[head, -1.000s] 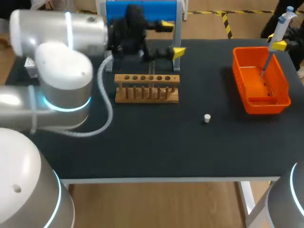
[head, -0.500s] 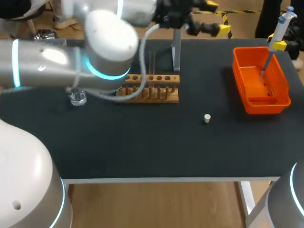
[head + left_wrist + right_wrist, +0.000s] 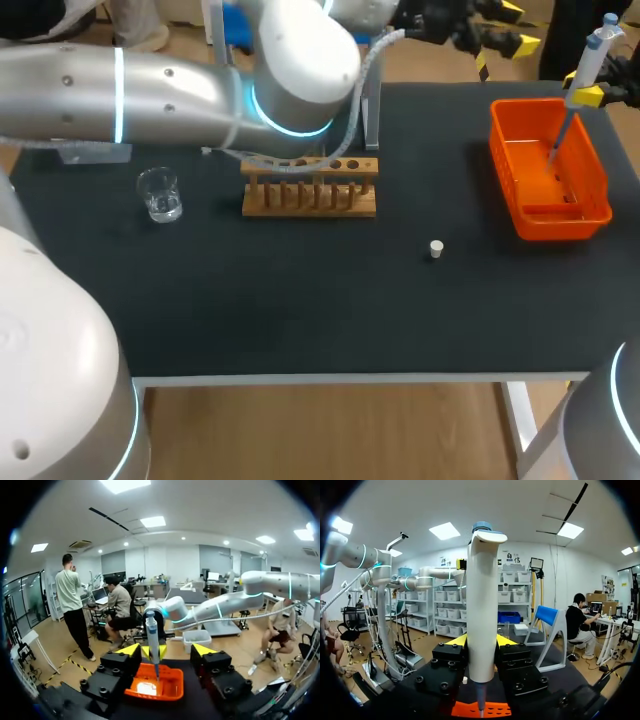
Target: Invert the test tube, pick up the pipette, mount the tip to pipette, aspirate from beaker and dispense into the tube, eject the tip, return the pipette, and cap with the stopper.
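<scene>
My right jaws clamp the pipette (image 3: 592, 52) above the orange bin (image 3: 508, 170) at three o'clock, left jaws apart. I judge ejection due; return and stopper (image 3: 436, 249) remain.

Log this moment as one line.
right jaws: shut on pipette over orange bin | left jaws: open, empty | stopper: loose on table

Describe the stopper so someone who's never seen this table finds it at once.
Find the orange bin at the right, then the wooden rack in the middle. On the black tabletop between them, nearer the front edge, sits the stopper: a tiny white plug, standing alone.
</scene>
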Robot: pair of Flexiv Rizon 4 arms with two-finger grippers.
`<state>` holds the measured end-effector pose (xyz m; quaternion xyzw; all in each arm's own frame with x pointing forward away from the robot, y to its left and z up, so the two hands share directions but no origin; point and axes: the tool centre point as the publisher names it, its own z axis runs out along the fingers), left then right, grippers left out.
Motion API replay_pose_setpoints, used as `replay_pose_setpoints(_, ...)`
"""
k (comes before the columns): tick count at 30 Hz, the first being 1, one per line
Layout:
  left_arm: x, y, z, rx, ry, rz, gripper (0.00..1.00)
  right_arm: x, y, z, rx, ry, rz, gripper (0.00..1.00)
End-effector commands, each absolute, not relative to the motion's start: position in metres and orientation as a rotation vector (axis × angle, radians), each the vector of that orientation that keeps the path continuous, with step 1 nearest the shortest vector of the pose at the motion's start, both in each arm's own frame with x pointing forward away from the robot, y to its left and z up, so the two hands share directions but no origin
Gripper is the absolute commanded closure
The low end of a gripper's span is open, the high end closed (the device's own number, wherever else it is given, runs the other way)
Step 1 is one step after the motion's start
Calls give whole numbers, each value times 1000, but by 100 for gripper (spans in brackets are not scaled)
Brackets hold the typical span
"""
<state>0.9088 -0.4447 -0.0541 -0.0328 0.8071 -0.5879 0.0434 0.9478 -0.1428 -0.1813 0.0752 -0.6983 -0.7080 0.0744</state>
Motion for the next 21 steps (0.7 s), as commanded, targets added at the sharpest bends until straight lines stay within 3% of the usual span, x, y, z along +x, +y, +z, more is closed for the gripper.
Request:
replay_pose_setpoints(1, 909, -447, -55, -102, 2467, -1798, 100, 950, -144, -182, 233, -2093, -2121, 100)
replay_pose_setpoints(13, 909, -447, -55, -102, 2467, -1798, 100, 950, -144, -182, 233, -2093, -2121, 100)
replay_pose_setpoints(21, 921, -482, -59, -114, 2463, -1836, 100, 950, -144, -182, 233, -2093, -2121, 100)
